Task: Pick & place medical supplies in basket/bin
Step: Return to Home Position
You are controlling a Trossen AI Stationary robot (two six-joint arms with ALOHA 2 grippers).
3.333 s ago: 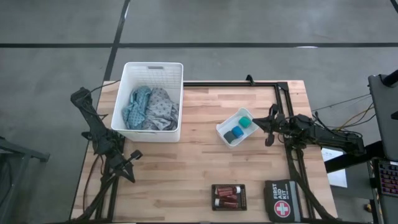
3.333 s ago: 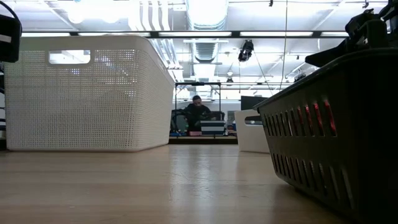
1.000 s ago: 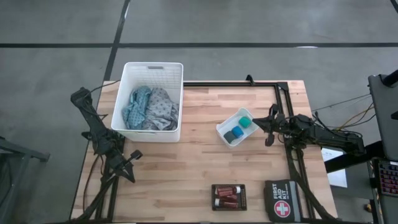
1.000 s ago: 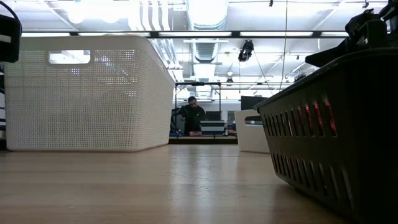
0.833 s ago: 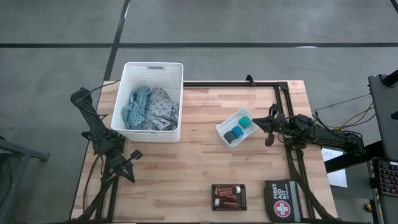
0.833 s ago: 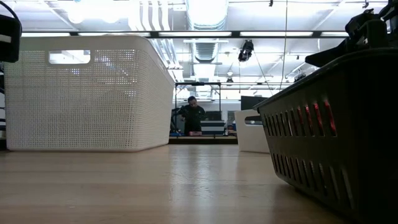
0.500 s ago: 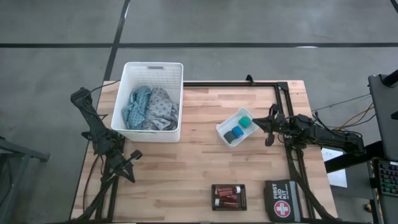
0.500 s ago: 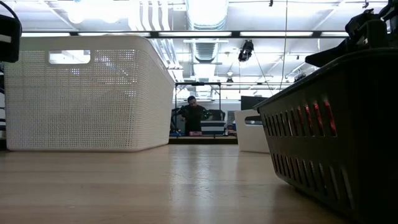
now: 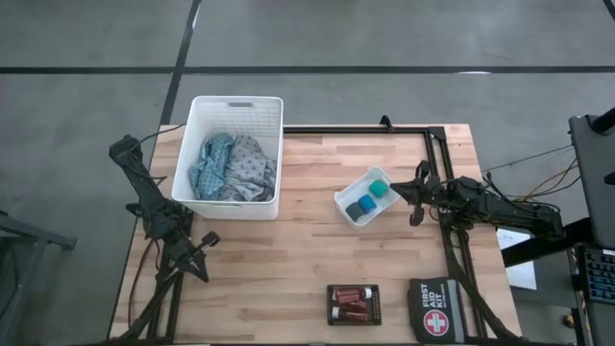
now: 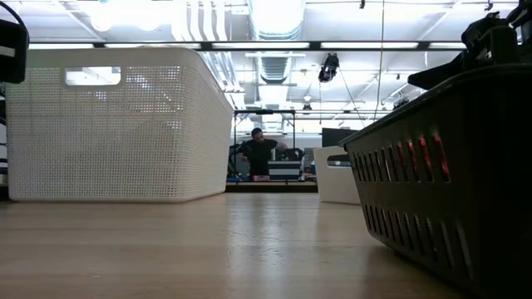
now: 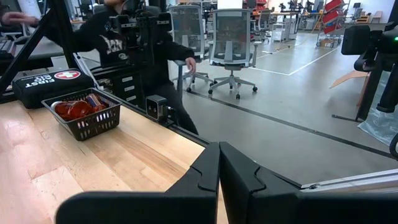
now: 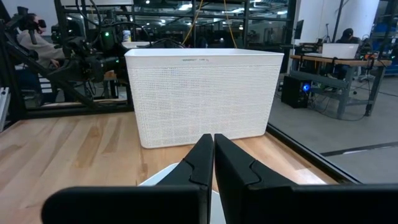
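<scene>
The white basket [image 9: 237, 113] stands at the table's far left, also seen as basket [image 10: 116, 124] and basket [image 12: 202, 93]. A teal cloth [image 9: 210, 165] and a grey patterned cloth [image 9: 254, 165] lie inside it. The green piece [image 9: 381, 189] and blue piece [image 9: 363, 206] lie in a small white tray [image 9: 344, 200]. Red bottles [image 9: 350, 302] lie in a small black basket [image 11: 84, 118] near the near edge. My left gripper [image 9: 206, 241] is shut at the left edge, touching nothing. My right gripper [image 9: 398, 189] is shut just right of the tray.
A black first aid pouch [image 9: 435, 309] lies at the near right corner, right of the black basket [image 10: 449, 166]. A person [image 11: 134, 43] sits beyond the table's near side. Bare wood [image 9: 288, 259] spreads across the table's middle.
</scene>
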